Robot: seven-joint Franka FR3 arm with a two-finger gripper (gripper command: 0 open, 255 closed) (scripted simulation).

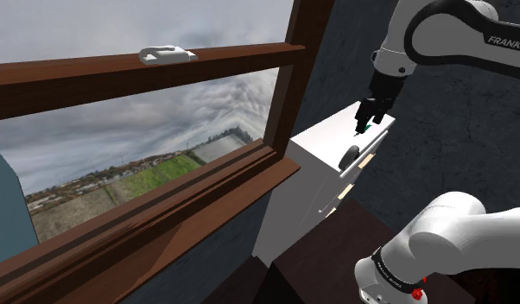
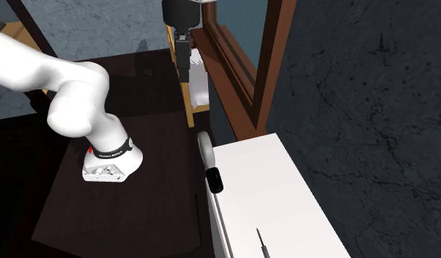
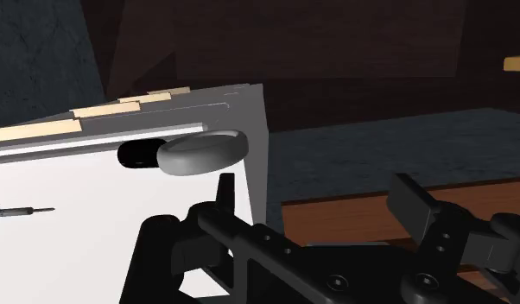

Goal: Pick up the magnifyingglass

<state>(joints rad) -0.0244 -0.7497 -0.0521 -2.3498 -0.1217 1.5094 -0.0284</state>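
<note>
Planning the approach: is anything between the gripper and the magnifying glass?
Nothing visible. The open gripper hangs over the cabinet, with the magnifying glass at its edge; a thin tool lies apart from both.

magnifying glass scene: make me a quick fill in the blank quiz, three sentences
1. The magnifying glass lies at the edge of the ____ cabinet top.
2. Its handle is ____, its ring grey.
3. The claw is ____, fingers apart, holding nothing.
Missing words: white; black; open.
</note>
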